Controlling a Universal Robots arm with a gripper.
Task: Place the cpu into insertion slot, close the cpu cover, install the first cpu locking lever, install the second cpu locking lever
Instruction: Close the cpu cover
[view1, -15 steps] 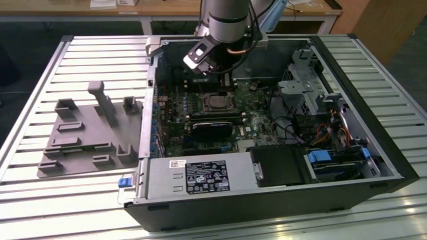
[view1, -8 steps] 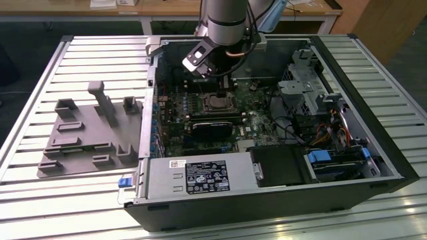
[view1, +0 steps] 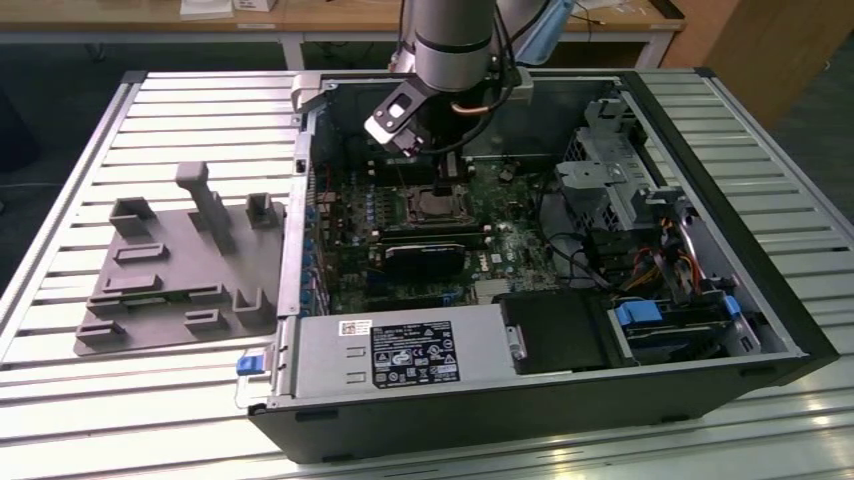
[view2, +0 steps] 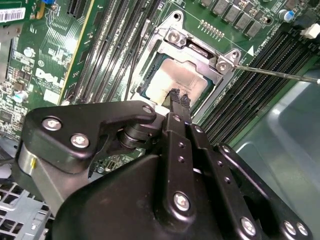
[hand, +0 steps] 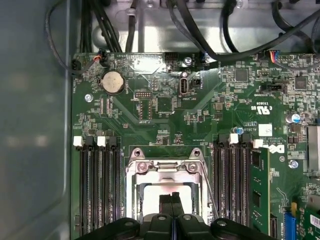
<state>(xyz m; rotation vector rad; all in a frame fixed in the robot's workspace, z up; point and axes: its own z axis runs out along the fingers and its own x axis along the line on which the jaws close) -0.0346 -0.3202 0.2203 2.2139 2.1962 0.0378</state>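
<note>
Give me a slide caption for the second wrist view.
Closed black gripper poised over the silver-grey square cpu, framed by the thin silver-metal cpu cover.

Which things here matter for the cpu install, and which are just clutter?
Job: cpu, cpu cover, insertion slot, locking lever, shut pincer over the cpu.
Lying about: grey fixture tray, power supply, memory slots, coin battery, cables.

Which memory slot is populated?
The outermost slot of the bank across the cpu cover from the grey chassis wall: a green module stands in it; the others are bare black.
</note>
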